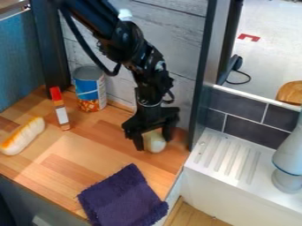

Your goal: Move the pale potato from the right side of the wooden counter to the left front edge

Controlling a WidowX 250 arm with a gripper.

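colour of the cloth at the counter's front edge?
Dark purple cloth, seen best in the camera view.

A small, pale cream-white object (156, 143) with a smooth, rounded lower end sits low at the black gripper (154, 145), close to the right-hand edge of the wooden surface (88, 145). Its visible part is a plump, bulb-like shape, a little taller than wide, with its rounded end toward the viewer. The gripper hides its upper part, so its full shape is unclear.
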